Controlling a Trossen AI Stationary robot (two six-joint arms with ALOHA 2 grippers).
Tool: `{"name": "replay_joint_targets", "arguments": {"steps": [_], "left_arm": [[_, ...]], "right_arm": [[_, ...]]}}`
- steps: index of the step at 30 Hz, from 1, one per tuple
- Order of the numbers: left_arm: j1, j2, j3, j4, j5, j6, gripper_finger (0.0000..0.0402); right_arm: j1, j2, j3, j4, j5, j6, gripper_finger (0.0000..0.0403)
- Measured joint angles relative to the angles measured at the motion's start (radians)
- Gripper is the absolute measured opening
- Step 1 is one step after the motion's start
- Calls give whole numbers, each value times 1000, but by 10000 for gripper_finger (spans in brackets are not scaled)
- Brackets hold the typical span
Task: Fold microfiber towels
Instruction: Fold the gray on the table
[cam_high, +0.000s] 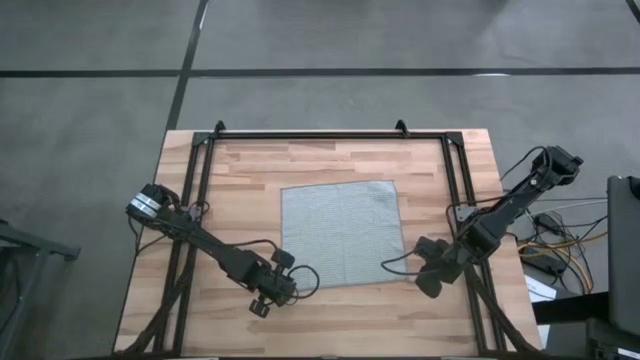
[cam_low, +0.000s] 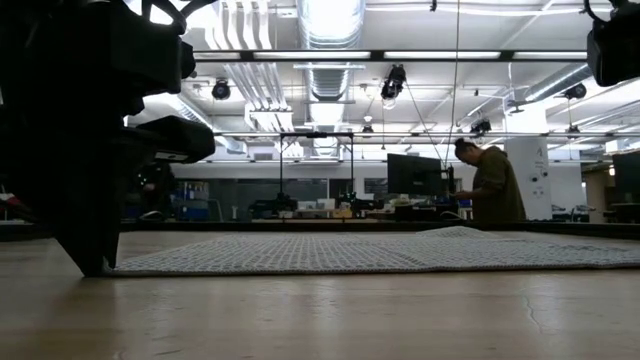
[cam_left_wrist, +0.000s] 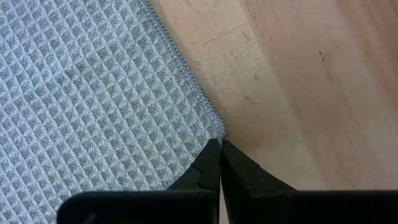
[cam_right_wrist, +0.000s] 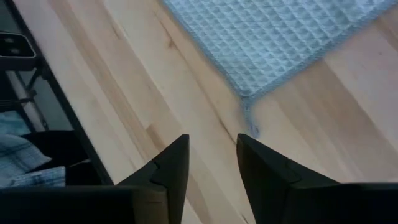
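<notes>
From overhead I see the microfiber towel (cam_high: 341, 232) lying flat and spread open in the middle of the wooden surface (cam_high: 240, 170); it is light grey-blue with a waffle weave, and one layer as far as I can tell.

My left end effector (cam_high: 262, 304) is down at the towel's near left corner; in the left wrist view its fingers (cam_left_wrist: 208, 165) are pressed together with no gap, tips right at the stitched corner of the towel (cam_left_wrist: 93, 93); I cannot tell whether any cloth is pinched between them. In the low view the left arm shows as a dark mass with its tip on the surface at the towel's edge (cam_low: 350, 252).

My right end effector (cam_high: 428, 281) sits just off the towel's near right corner, over bare wood; in the right wrist view its fingers (cam_right_wrist: 171, 165) stand apart with a clear gap, holding nothing; the towel corner (cam_right_wrist: 273, 37) lies just ahead of them, a short loose thread trailing from it.

Beyond the surface, in the low view, a person (cam_low: 490, 185) stands at a desk with a monitor (cam_low: 413, 174).
</notes>
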Motion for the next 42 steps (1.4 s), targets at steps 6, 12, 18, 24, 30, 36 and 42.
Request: {"name": "replay_joint_targets", "arguments": {"steps": [6, 12, 18, 24, 30, 36, 42], "left_arm": [[0, 0, 0, -1, 0, 0, 3], [0, 0, 0, -1, 0, 0, 3], [0, -1, 0, -2, 0, 0, 3], [0, -1, 0, -2, -1, 0, 3], [0, -1, 0, -2, -1, 0, 3], [0, -1, 1, -3, -1, 0, 3], [0, -1, 1, -4, -1, -1, 3]], "right_arm": [[0, 0, -48, 16, 0, 32, 155], [-1, 0, -106, 64, -19, 139, 157], [0, 0, -141, 155, -43, 142, 157], [2, 0, -143, 155, -49, 130, 156], [3, 44, -144, 165, -50, 96, 155], [4, 150, -145, 230, -114, 66, 155], [4, 243, -138, 275, -131, 66, 155]]}}
